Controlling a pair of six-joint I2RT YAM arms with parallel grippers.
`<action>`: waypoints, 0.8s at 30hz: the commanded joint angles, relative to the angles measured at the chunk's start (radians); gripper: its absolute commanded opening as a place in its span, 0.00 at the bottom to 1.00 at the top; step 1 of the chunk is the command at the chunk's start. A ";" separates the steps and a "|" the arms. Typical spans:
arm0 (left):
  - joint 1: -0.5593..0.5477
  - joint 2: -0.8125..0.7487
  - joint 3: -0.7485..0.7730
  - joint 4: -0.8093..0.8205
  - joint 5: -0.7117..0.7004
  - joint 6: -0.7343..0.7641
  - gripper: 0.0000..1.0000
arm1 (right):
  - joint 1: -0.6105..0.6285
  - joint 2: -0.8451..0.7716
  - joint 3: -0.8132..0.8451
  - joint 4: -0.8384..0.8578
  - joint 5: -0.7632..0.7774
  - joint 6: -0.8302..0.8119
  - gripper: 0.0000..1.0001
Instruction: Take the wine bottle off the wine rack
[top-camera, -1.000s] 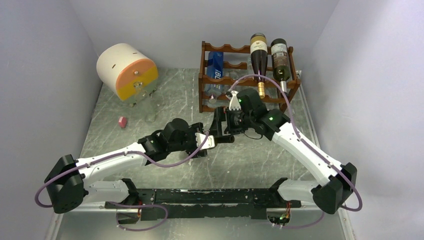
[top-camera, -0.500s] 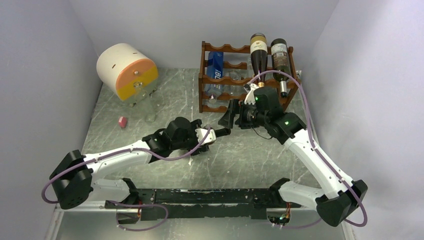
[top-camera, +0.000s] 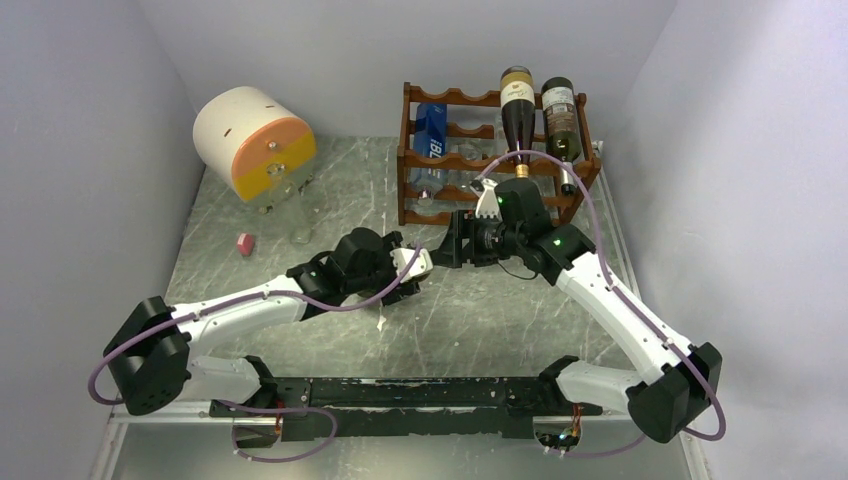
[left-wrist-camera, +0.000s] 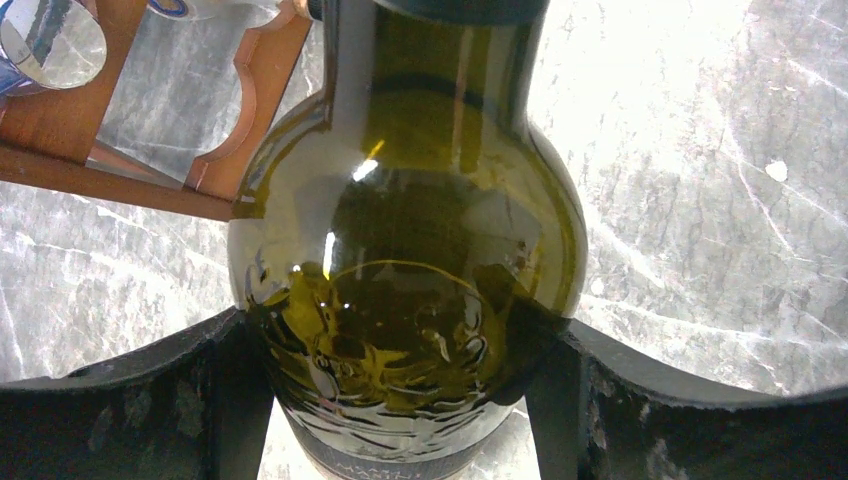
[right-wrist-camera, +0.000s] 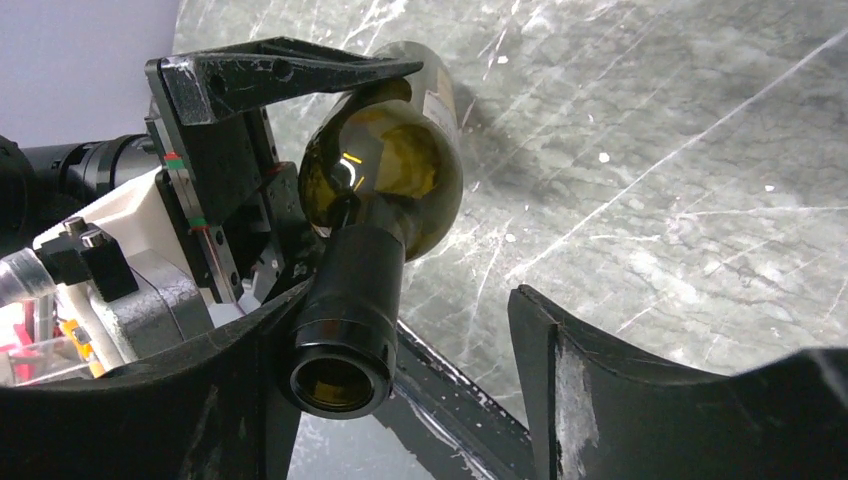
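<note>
A dark green wine bottle (left-wrist-camera: 410, 260) is off the rack, held over the table. My left gripper (left-wrist-camera: 405, 400) is shut on its body, one finger on each side. In the top view the left gripper (top-camera: 415, 268) and right gripper (top-camera: 450, 247) meet in front of the dark reddish-brown wine rack (top-camera: 495, 190). In the right wrist view the bottle's neck (right-wrist-camera: 345, 310) lies against one finger of my open right gripper (right-wrist-camera: 400, 400); the other finger stands clear of it. Two more wine bottles (top-camera: 517, 115) lie on the rack's top tier.
A blue-labelled bottle (top-camera: 431, 135) lies in the rack's left side. A white and orange cylinder (top-camera: 255, 140) stands at the back left, with a clear glass (top-camera: 300, 215) and a small pink object (top-camera: 244, 243) near it. Walls close in on both sides.
My right gripper drew back toward the rack, then came back to the bottle's neck. My left gripper, still holding the bottle, shifted slightly toward the rack.
</note>
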 joint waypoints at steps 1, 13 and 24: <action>0.007 -0.004 0.065 0.079 0.004 -0.001 0.07 | -0.002 0.008 -0.014 0.040 -0.044 -0.014 0.72; 0.007 0.017 0.081 0.052 0.027 0.004 0.11 | -0.002 0.052 -0.001 0.060 -0.076 -0.033 0.22; 0.008 -0.048 0.070 0.079 0.146 -0.041 0.99 | 0.023 0.068 0.019 0.064 -0.049 -0.040 0.00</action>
